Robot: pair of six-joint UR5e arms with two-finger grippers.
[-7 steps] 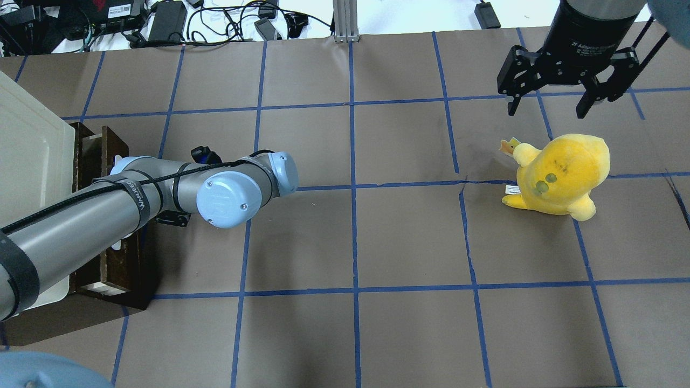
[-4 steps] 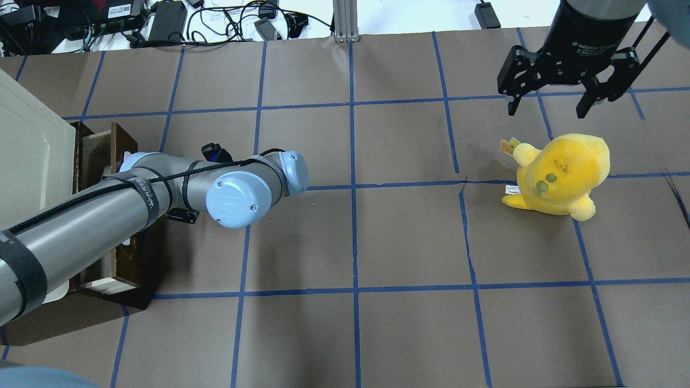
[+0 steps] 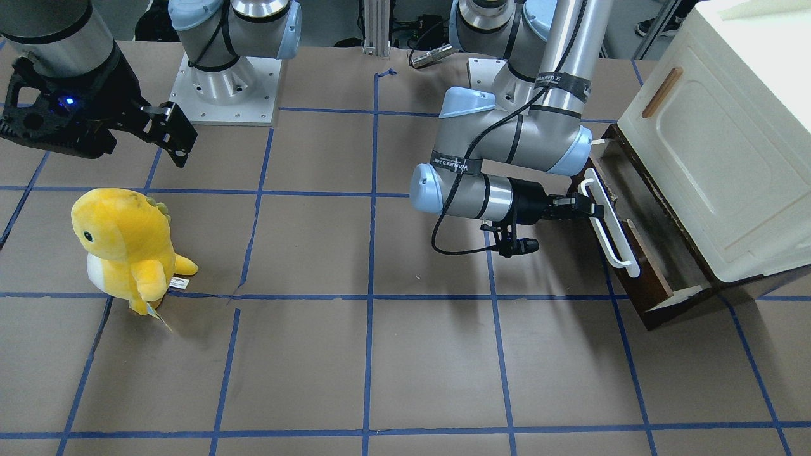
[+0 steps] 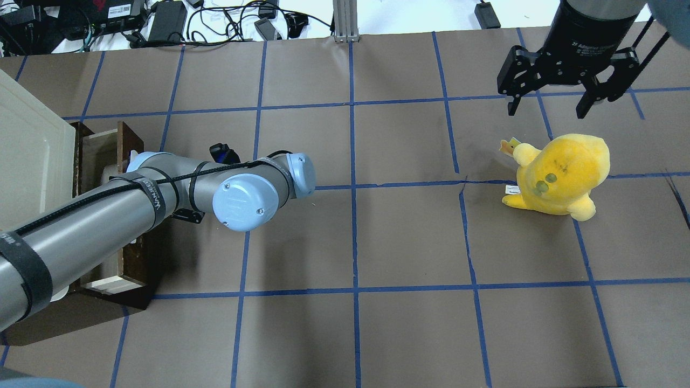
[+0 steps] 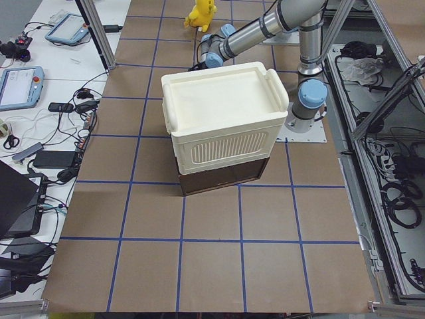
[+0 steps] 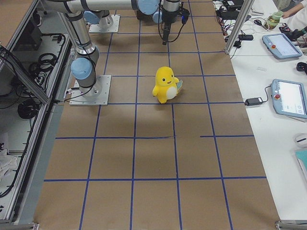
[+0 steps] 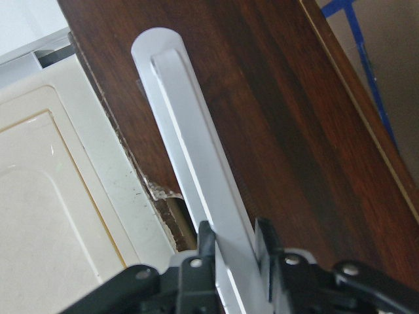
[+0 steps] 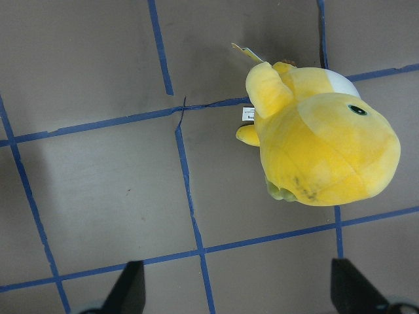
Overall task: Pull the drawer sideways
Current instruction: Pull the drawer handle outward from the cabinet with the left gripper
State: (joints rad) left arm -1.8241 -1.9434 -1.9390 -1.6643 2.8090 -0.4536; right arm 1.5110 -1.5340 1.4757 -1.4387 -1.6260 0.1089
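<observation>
Over at the right edge of the front-facing view, the drawer (image 3: 641, 288) stands partly out from under the cream cabinet (image 3: 716, 158), so its pale inner walls show. Its dark wood front faces the middle of the table (image 4: 377, 242). The long white handle (image 3: 611, 228) runs along that front.

The left gripper (image 3: 586, 208) reaches in level from the arm's bent wrist and meets the handle near its middle. The left wrist view shows this close up: the two black fingers (image 7: 206, 239) sit on either side of the white bar, pinched onto it, with dark wood to the right of the bar and the cream cabinet to its left.

In the overhead view the drawer (image 4: 131, 145) lies at the left edge of the frame, mostly hidden under the grey left arm.

The right gripper (image 4: 548, 105) hangs in the upper right of that view with its fingers spread wide and nothing between them. A yellow plush toy (image 4: 560, 172) stands on the table just below it in the frame, not touching it. The toy is well apart from the drawer.
</observation>
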